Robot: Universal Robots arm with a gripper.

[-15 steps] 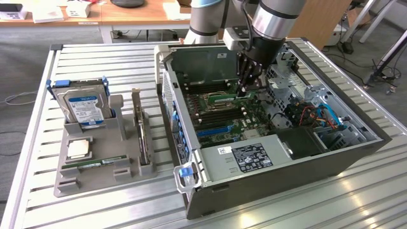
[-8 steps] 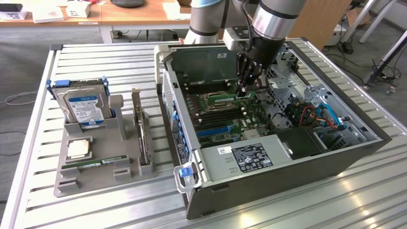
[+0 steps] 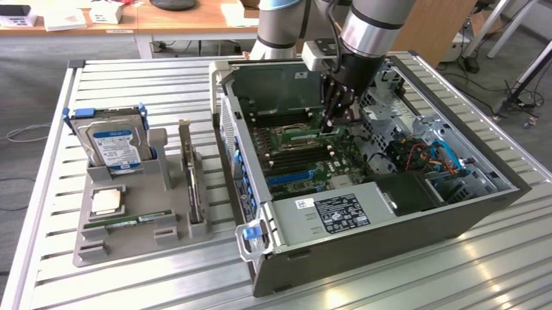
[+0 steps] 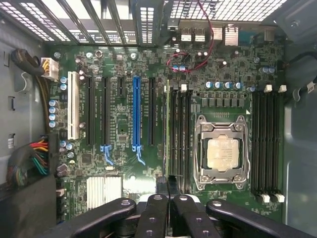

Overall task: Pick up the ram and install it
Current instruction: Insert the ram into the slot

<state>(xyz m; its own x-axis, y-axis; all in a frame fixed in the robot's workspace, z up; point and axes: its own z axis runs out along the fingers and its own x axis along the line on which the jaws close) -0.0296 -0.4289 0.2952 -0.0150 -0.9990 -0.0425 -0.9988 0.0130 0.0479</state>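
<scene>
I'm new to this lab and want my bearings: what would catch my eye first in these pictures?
The open computer case sits on the slatted table with the robot arm reaching into it. Its hand is shut on the ram, a thin green stick at the memory slots beside the silver processor. On the exterior view's left, a grey tray holds a blue-labelled hard drive.

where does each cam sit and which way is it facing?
Exterior view: raised, off the table, looking down into the open computer case; the arm and claw show.
Wrist view: on the wrist, facing square-on at the motherboard; claw fingers show.
Shared: motherboard, processor, ram stick in the claw.
</scene>
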